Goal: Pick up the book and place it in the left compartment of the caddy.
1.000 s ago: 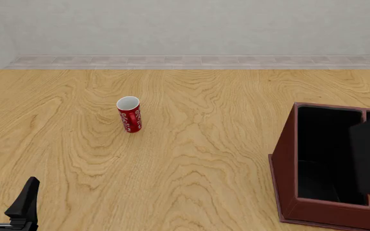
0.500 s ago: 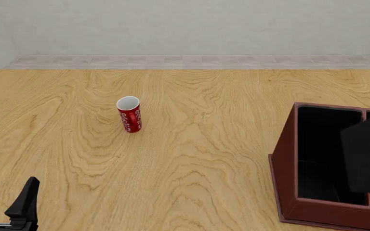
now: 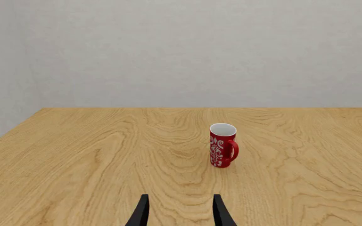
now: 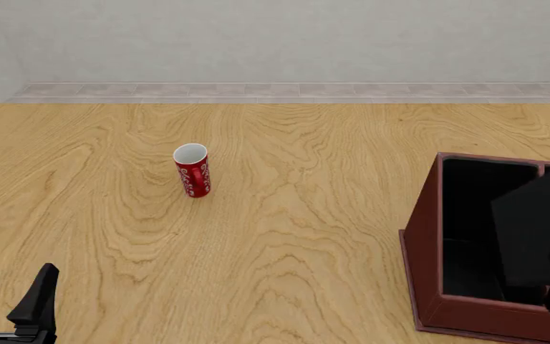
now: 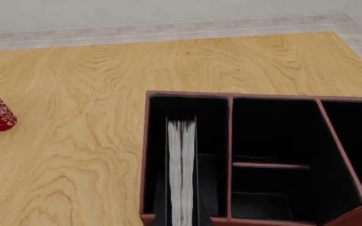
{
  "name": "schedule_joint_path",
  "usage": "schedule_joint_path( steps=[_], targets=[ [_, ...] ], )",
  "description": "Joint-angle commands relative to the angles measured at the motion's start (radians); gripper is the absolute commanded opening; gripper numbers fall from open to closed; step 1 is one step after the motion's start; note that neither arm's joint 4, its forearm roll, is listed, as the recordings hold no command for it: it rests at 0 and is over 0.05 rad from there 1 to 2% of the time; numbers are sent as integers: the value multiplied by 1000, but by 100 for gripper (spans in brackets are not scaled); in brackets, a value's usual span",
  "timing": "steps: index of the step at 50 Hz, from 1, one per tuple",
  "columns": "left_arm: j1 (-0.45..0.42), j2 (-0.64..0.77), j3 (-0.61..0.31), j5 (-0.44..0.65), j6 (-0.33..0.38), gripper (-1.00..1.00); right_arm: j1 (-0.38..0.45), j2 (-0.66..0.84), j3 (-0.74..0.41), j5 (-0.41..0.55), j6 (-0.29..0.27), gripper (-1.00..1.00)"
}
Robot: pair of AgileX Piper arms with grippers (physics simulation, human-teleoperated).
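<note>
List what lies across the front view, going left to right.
left gripper → red cup → caddy → book, held over the caddy's left compartment.

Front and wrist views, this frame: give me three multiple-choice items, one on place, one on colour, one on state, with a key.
1. The book hangs over which part of the caddy?
A. left compartment
B. far-right section
C. outside it

2. The mug is:
A. blue
B. red
C. green

3. The left gripper is:
A. shut on the mug
B. shut on the book
C. open, empty

Key: 1 A, the right wrist view shows the page edge lined up with that section; 2 B, red with white pattern; 3 C, fingers spread with nothing between.
</note>
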Motion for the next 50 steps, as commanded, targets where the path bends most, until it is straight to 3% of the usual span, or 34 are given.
schedule_joint_path(
  steps=[1,50],
  targets=[
    [0,0,0,0,0,100,1,38,23,-57,5,-100],
    [0,0,0,0,0,100,-15,157,189,-261,-5,-100]
  ],
)
